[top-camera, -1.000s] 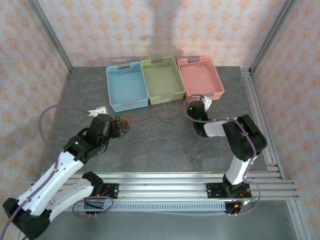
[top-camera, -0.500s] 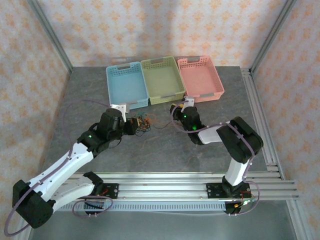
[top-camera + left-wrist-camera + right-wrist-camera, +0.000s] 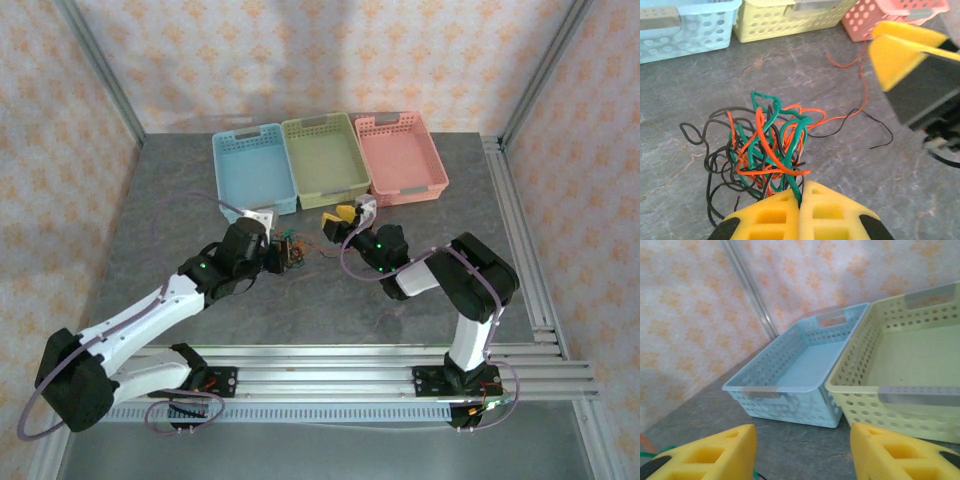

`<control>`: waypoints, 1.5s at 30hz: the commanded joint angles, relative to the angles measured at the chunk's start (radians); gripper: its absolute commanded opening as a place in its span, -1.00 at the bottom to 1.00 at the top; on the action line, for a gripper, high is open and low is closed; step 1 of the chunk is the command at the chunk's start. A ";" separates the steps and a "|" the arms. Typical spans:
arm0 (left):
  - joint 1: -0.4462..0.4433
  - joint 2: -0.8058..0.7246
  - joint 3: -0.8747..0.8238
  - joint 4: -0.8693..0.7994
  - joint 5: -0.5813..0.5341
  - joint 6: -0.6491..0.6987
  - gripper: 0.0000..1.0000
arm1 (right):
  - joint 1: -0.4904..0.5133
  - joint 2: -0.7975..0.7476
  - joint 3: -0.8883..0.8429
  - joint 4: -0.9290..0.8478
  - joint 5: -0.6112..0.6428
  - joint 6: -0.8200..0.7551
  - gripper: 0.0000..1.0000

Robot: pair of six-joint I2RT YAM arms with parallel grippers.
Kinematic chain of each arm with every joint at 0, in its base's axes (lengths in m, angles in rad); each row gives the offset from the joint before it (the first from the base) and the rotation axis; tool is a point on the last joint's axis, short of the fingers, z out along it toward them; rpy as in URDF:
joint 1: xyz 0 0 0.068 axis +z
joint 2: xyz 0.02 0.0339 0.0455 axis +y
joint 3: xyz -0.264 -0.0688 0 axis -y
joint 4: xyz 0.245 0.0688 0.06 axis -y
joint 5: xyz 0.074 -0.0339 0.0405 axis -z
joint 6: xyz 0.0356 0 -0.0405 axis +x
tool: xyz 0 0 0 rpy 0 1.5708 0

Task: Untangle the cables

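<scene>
- Left gripper (image 3: 801,192) clenches a green strand (image 3: 788,174); the cable knot (image 3: 765,145) bunches just ahead of its jaws.
- Right gripper (image 3: 802,450) gapes empty; closing on several strands together would likely tighten the knot.

The cables (image 3: 771,150) vanish between the left hand's (image 3: 801,194) closed pads.

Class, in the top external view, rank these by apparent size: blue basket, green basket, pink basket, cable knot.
1. blue basket, green basket, pink basket: they look alike, so no ranking among them.
2. cable knot: clearly smallest.
</scene>
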 commanded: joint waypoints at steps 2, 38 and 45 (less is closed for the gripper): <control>0.023 0.013 0.012 0.092 -0.048 0.033 -1.00 | 0.005 0.028 0.024 0.070 -0.162 0.013 0.12; 0.031 -0.166 -0.028 -0.054 -0.233 0.010 -1.00 | -0.036 0.097 0.078 0.069 -0.219 0.132 -1.00; 0.069 -0.283 0.015 -0.302 -0.507 -0.118 -1.00 | -0.054 0.012 0.029 -0.124 0.132 0.074 -1.00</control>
